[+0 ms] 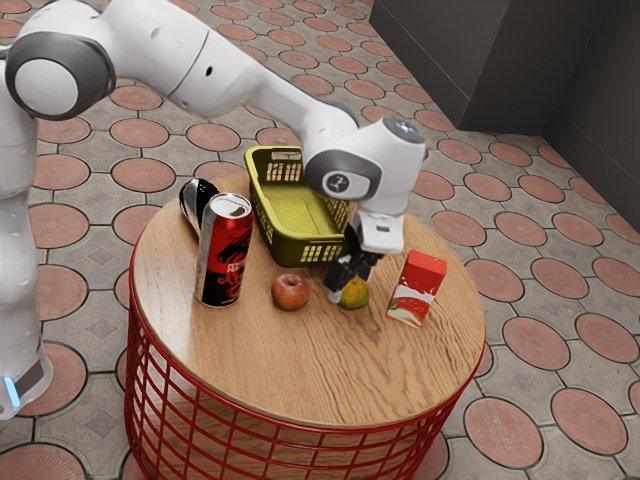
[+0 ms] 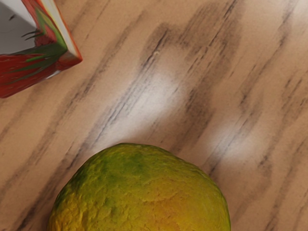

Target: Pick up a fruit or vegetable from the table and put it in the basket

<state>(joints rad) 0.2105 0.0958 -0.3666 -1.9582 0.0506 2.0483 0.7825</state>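
Exterior view: look down on a round wooden tabletop (image 1: 300,370) over a red wire frame (image 1: 270,450), with the black gripper (image 1: 350,275) lowered at the green-and-orange citrus fruit (image 1: 357,296), partly covering it and perhaps touching it. Cannot tell the state of the hand from either view, whether released or clenched. Find the citrus fruit on the tabletop, outside the olive-green plastic basket (image 1: 300,212), just past the basket's near end. Toward the exterior view's left, see a red apple (image 1: 291,291), then a tall red-and-black drink can (image 1: 228,255), upright, with a dark, glossy container (image 1: 196,205) partly hidden behind it. Toward the exterior view's right, find a red-and-white juice carton (image 1: 418,288), upright and near the citrus fruit, yet apart from it.

Wrist view: get the peel at close range, unlike in the exterior view: finely pitted, deep green in patches, warming to yellow and orange. Can also make out a corner of the juice carton, with green leaf shapes over red print beside a greyish panel. Between carton and fruit, see dark-streaked wood grain, and farther over, pale patches of glare, much harder to pick out from the side.
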